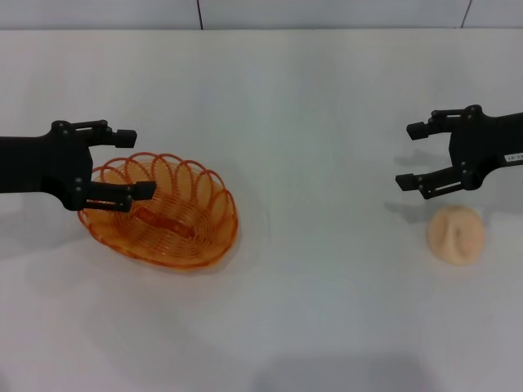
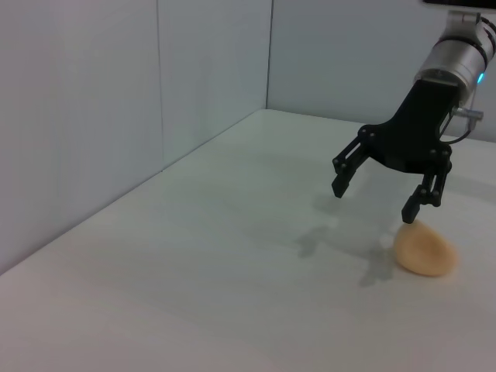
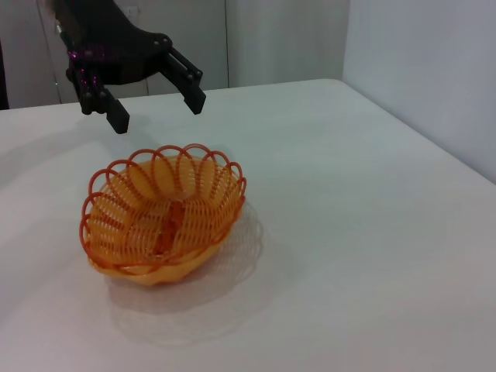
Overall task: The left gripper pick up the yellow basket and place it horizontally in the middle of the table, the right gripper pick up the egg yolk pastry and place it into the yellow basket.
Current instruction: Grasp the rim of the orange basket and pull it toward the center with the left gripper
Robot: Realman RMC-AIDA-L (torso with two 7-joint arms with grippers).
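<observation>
The yellow basket (image 1: 181,222) sits upright on the white table (image 1: 319,310), left of the middle; it also shows in the right wrist view (image 3: 163,221). My left gripper (image 1: 135,163) is open and empty, hovering over the basket's left rim without touching it, as the right wrist view (image 3: 158,115) shows. The egg yolk pastry (image 1: 455,234) lies on the table at the right, also in the left wrist view (image 2: 424,249). My right gripper (image 1: 410,155) is open and empty, just above the pastry and a little to its far left, as the left wrist view (image 2: 374,200) shows.
A pale wall (image 1: 327,12) runs along the table's far edge. Wall panels (image 2: 116,116) stand along the table's right side. The table's bare middle (image 1: 327,204) lies between basket and pastry.
</observation>
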